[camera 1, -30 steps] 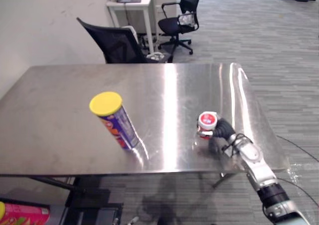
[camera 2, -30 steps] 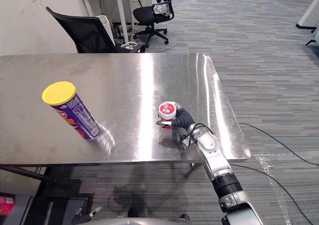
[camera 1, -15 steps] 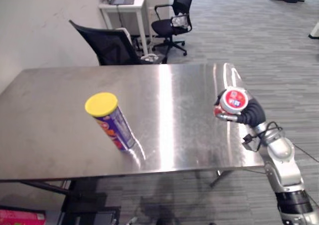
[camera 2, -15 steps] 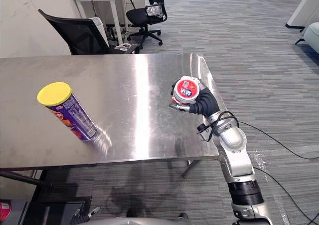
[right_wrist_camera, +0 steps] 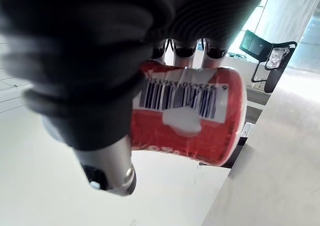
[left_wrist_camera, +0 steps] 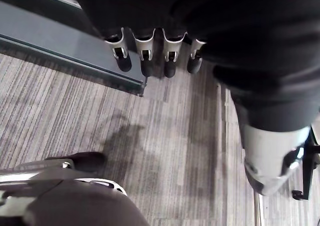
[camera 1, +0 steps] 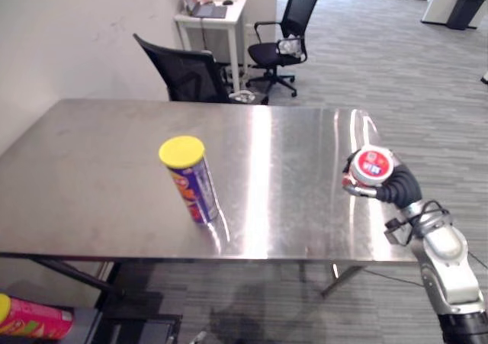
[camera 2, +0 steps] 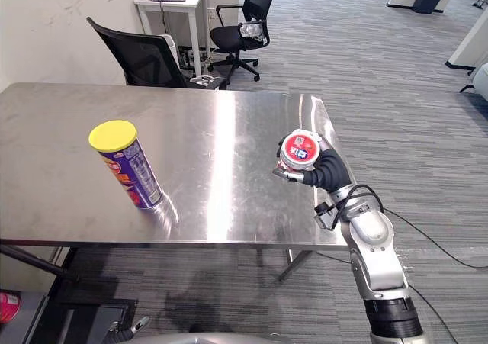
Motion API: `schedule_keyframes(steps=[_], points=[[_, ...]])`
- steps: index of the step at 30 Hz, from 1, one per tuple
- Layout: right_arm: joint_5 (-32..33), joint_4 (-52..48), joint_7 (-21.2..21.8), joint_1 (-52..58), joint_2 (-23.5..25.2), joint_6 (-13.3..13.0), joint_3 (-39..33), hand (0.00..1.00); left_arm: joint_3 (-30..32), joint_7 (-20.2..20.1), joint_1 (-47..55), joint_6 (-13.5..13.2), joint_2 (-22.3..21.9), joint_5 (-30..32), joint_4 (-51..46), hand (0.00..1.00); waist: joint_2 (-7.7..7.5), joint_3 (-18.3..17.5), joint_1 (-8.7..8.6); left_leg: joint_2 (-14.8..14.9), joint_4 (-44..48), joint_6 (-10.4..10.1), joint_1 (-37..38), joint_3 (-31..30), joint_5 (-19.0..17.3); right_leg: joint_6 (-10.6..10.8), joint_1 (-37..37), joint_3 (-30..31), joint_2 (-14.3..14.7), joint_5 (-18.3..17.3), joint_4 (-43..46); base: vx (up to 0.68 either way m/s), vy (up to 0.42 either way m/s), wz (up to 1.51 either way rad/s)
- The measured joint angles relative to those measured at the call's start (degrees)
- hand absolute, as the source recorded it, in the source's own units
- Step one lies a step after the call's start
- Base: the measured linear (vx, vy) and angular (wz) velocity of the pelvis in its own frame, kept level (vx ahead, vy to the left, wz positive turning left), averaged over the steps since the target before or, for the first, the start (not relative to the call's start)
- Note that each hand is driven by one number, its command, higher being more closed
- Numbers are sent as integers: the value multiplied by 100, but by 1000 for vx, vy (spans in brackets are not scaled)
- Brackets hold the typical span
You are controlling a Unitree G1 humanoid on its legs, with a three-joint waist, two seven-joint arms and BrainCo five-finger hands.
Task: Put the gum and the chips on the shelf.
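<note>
A small red gum canister (camera 1: 371,166) with a white-rimmed lid is lifted above the steel table's (camera 1: 91,161) right end, my right hand (camera 1: 396,188) shut on it. Seen from the right wrist, its red side with a barcode (right_wrist_camera: 192,116) lies between fingers and thumb. The chips tube (camera 1: 191,178), purple with a yellow lid, stands upright on the table left of centre, well apart from the hand. Down by the carpet hangs my left hand (left_wrist_camera: 150,55), its fingers straight and holding nothing.
Behind the table's far edge stands a black office chair (camera 1: 187,73), and beyond it a small white desk (camera 1: 217,16) and another black chair (camera 1: 286,35). A pink and green tube (camera 1: 34,319) lies low under the table's left front corner.
My right hand has lifted the gum canister off the table and carried it up and to the right. The camera has also shifted. The chips tube has stayed put.
</note>
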Motion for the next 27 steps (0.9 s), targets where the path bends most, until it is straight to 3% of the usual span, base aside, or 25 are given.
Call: schedule_keyframes(steps=[10, 13, 17, 19, 20, 21, 22, 23, 24, 25, 26, 27], points=[[131, -2, -204, 216, -7, -44, -372, 100, 173, -5, 0, 78, -32, -430, 0, 0, -46, -4, -33, 74, 5, -62, -220, -107, 97, 22, -128, -77, 70, -113, -15, -4, -13, 5], [191, 10, -203, -176, -1, -55, -239, 100, 268, -10, -39, 75, -43, -661, -81, 0, -61, 143, 2, 183, 702, -104, -690, -273, -55, 12, -183, -209, 135, -111, -15, -15, -71, 29], [188, 101, -194, -715, 12, -80, 99, 100, 392, -2, -62, 40, -216, -1004, -118, 0, 104, 438, 194, 466, 1381, -205, -1034, -397, -297, -112, -94, -335, 377, -143, -6, -94, -85, 22], [182, 221, -188, -758, 11, -101, 211, 100, 438, -2, 20, 40, -310, -1101, -119, 0, 213, 473, 266, 564, 1494, -148, -1108, -376, -452, -200, 12, -490, 474, -209, 63, -129, -90, 29], [182, 219, -193, -755, -6, -115, 194, 100, 499, 1, 77, 34, -388, -1130, -126, 0, 316, 491, 300, 737, 1532, -37, -1118, 17, -579, -216, 70, -643, 530, -218, 19, -65, -117, 66], [182, 207, -196, -753, -84, -217, 110, 100, 512, 0, 87, 25, -415, -1127, -108, 0, 263, 456, 235, 910, 1498, 186, -1111, 573, -716, -243, 193, -886, 542, -206, -207, -25, -118, 81], [182, 210, -200, -752, -122, -259, 39, 100, 530, -6, 89, 14, -396, -1125, -85, 0, 196, 417, 174, 968, 1496, 247, -1088, 890, -726, -304, 227, -1035, 514, -175, -372, -18, -88, 116], [187, 211, -223, -750, -186, -338, -284, 100, 622, -9, 39, -34, -423, -1122, -52, 0, 247, 397, 127, 1322, 2197, 449, -1306, 1636, -791, -349, 161, -1399, 428, -132, -304, 16, -31, 116], [189, 219, -310, -746, -323, -357, -576, 100, 609, -20, 53, -75, -562, -1117, -58, 0, 577, 384, 144, 1566, 2656, 535, -1371, 2194, -391, -337, 31, -1662, 423, -356, 278, 16, -11, 133], [198, 222, -383, -702, -381, -382, -699, 100, 588, -29, 54, -106, -605, -1108, -71, 0, 575, 382, 81, 1493, 2635, 548, -1475, 2239, -248, -394, -54, -1743, 287, -549, 514, -61, 6, 159], [198, 245, -456, -667, -501, -382, -839, 100, 586, -57, 86, -238, -595, -1070, -135, 0, 490, 322, 31, 1097, 1938, 518, -1470, 2028, 339, -429, -91, -1730, 233, -662, 357, -142, 4, 198], [199, 240, -452, -645, -559, -392, -976, 100, 693, -60, 79, -280, -563, -1068, -117, 0, 376, 253, -76, 807, 1290, 575, -1342, 1872, 614, -473, -48, -2011, 199, -475, -11, -155, -20, 177]])
